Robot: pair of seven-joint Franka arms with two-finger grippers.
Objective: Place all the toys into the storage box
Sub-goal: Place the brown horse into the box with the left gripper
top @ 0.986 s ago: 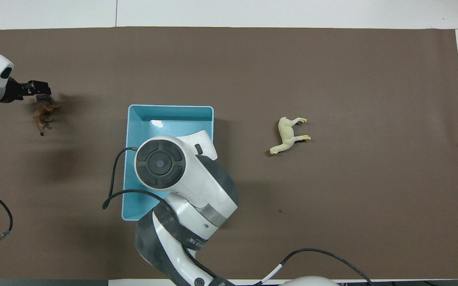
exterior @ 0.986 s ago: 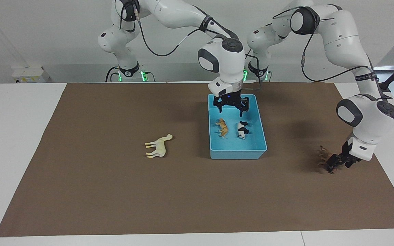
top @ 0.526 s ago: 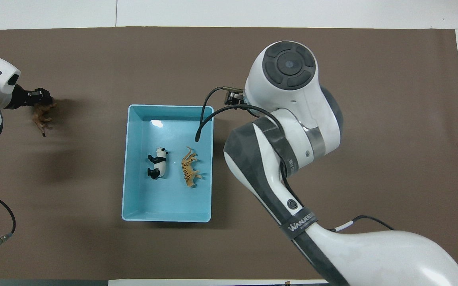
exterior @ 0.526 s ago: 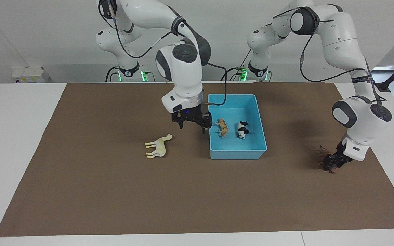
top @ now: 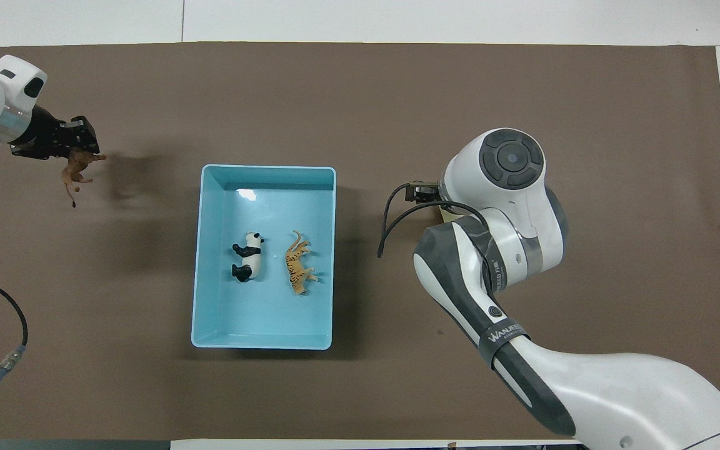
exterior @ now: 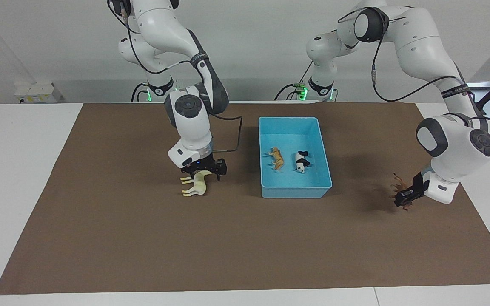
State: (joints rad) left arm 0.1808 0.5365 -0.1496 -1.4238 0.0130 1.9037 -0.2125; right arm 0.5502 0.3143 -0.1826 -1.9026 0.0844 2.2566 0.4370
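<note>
The storage box (exterior: 294, 187) is a light blue rectangular bin with low walls, lying on the brown mat (exterior: 143, 238) between the two grippers. Inside it lie the orange striped tiger (exterior: 276, 158) and the black-and-white panda (exterior: 300, 161), side by side on their flanks and just apart.

The cream-white llama (exterior: 196, 183) lies on its side on the mat, directly under the right gripper (exterior: 204, 172), whose fingers are spread; whether they touch it cannot be told. In the overhead view the arm hides this toy almost wholly.

The brown lion (top: 77, 167) hangs from the left gripper (top: 82, 140), pinched between the fingers and lifted above its shadow on the mat, toward the left arm's end of the table.

A band on the right arm reads "WANUEBO" (top: 502, 331), partly legible.
</note>
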